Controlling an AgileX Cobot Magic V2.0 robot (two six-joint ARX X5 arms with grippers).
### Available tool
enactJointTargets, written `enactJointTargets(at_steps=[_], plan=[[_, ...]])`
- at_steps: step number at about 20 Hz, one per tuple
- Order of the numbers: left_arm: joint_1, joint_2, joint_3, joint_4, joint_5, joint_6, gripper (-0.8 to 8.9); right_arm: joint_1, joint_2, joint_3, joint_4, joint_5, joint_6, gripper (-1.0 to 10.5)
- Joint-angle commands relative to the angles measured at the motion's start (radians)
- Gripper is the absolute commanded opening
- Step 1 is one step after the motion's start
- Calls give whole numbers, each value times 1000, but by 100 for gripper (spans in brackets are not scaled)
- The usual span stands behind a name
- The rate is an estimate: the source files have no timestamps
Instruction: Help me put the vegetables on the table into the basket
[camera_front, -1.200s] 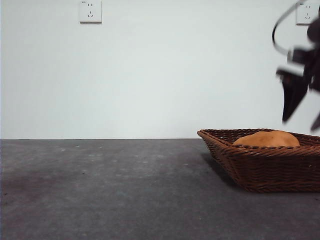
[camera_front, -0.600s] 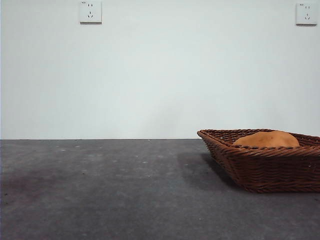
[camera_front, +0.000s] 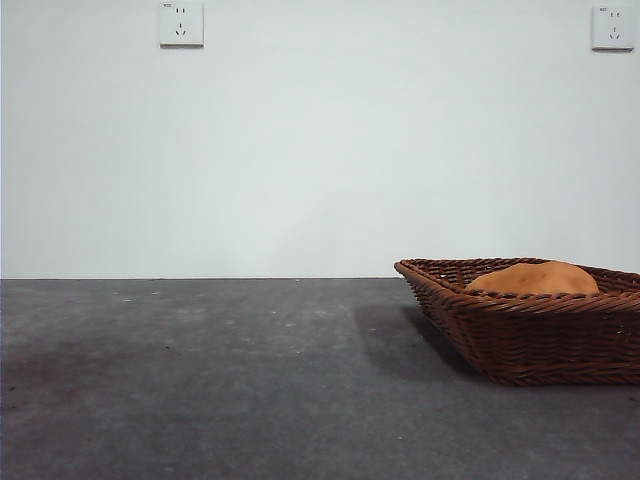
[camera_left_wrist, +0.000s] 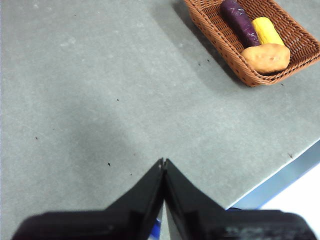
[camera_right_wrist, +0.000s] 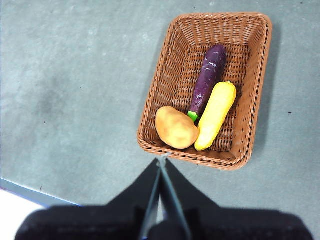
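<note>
The brown wicker basket (camera_right_wrist: 252, 65) lies on the grey table (camera_right_wrist: 75, 90) and holds three vegetables side by side: an orange-brown potato (camera_right_wrist: 175, 127), a purple eggplant (camera_right_wrist: 207, 80) with a green cap, and a yellow squash (camera_right_wrist: 216, 115). In the front view the basket (camera_front: 530, 335) stands at the right with only the potato (camera_front: 532, 278) showing over its rim. My right gripper (camera_right_wrist: 161, 161) hangs high above the basket's near rim, shut and holding nothing. My left gripper (camera_left_wrist: 163, 162) is shut and holds nothing over bare table, far from the basket (camera_left_wrist: 220, 37).
The table's edge (camera_left_wrist: 280, 175) runs close beside my left gripper, with a blue strip and white floor beyond. Another edge (camera_right_wrist: 30, 192) shows near my right gripper. Two wall sockets (camera_front: 181, 22) sit on the white wall behind.
A second ago a dark gripper hung over the basket at the front view's upper right. It has since risen out of that view. The basket and potato have not moved.
</note>
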Motion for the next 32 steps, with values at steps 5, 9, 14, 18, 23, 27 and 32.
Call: enactJointTargets(at_steps=[5,9,14,18,23,27,32], plan=[[3,-2,2,6,0,11,-4,1,32,1,-22,-1,5,-1],[3,-2,2,6,0,11,-4,1,87,1,-22,-1,5,-1],[3,3,2,6,0,11,-4,1,179,1,-22,-1,5,-1],[3,26,2,11,-6,11,-4,1,249,1,-21,-1,5,-1],[3,43,5,129,-52,20,-4,1,319,1,-20,0,5,-1],[11,29,5,269,-185,40,-4,1,344,1,51,40,3,0],[263,-108,-95,489,-274,143,-4,0,347,1,246,134,3,0]])
